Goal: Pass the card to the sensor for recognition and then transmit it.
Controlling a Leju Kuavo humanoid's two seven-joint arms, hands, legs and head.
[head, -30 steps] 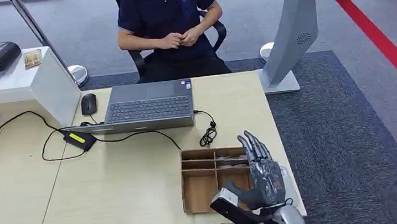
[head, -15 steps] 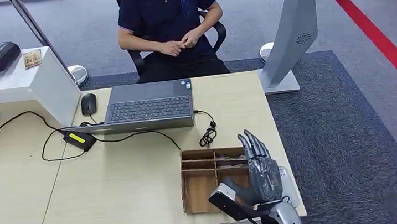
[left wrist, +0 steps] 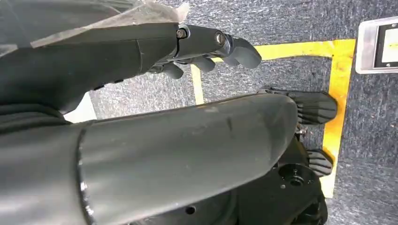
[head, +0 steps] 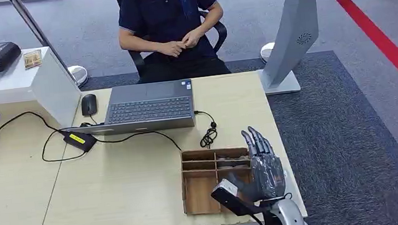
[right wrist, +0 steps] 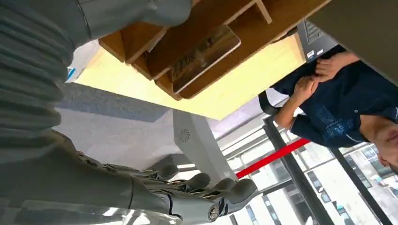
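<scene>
1. Right hand [head: 264, 167] has shifted slightly toward the counter [head: 137, 180] edge since earlier — fingers apart, holding nothing, beside the wooden tray [head: 198, 182].
2. Card [right wrist: 204, 56] lies inside that tray.
3. Laptop [head: 148, 105], seated person [head: 168, 26] beyond — left hand [left wrist: 206, 51] hangs empty, fingers loosely curled.

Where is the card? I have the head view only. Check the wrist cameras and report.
Observer: The right wrist view shows the card lying flat in a compartment of the wooden tray, with nothing touching it.
Operator: Confirm the right hand's state.
Observer: Seen from its wrist, the right hand has its fingers spread, with nothing between them and the thumb.
Operator: Report the left hand.
Observer: The left wrist view shows the left hand hanging over grey carpet marked with a yellow line. There is no card in it.
</scene>
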